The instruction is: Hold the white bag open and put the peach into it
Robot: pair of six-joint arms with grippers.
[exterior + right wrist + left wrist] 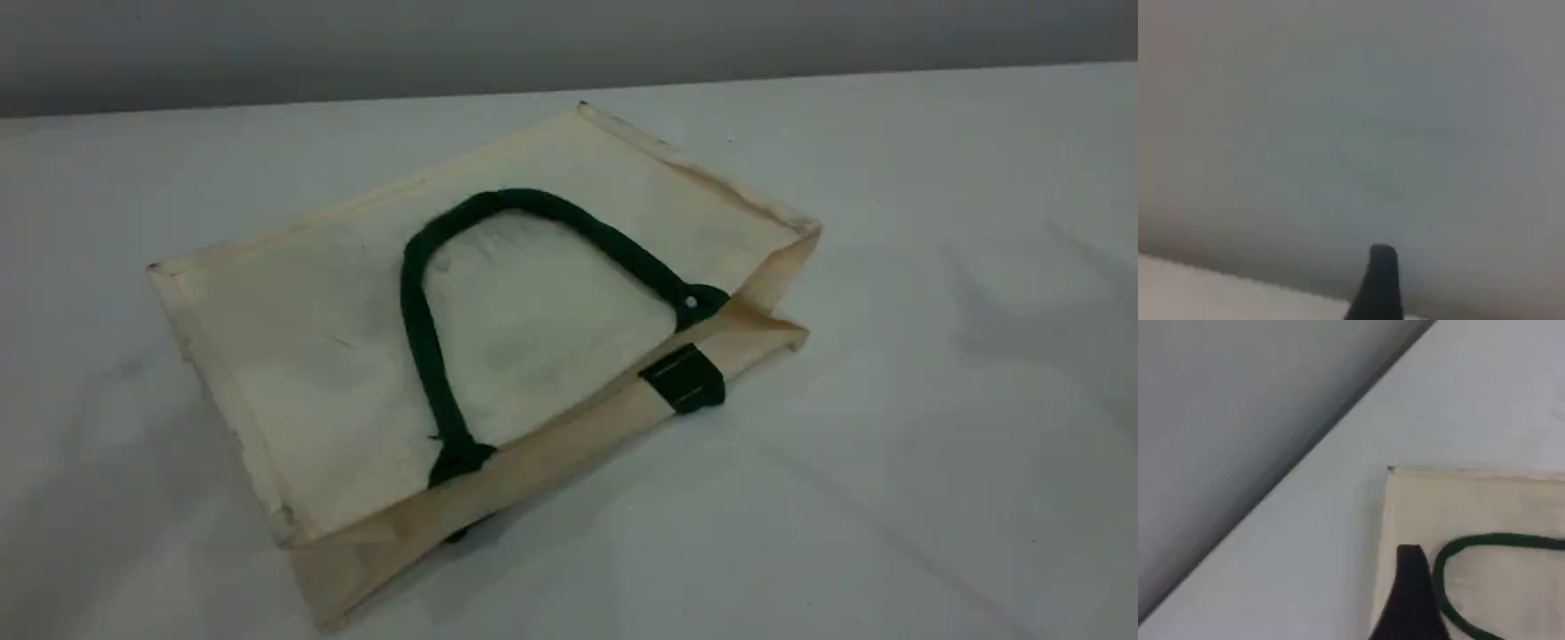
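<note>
The left gripper, its spread unreadable from one fingertip, is hovering over the white bag's edge, while the right gripper is showing just one fingertip, holding nothing. The bag is lying flat on the table and the peach is showing nowhere. Opening the bag looks not yet begun, and lifting the rope handle is probably what comes next.

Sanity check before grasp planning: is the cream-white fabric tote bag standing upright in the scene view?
No, the cream-white fabric tote bag lies flat on the white table, its dark green rope handle resting on top.
</note>
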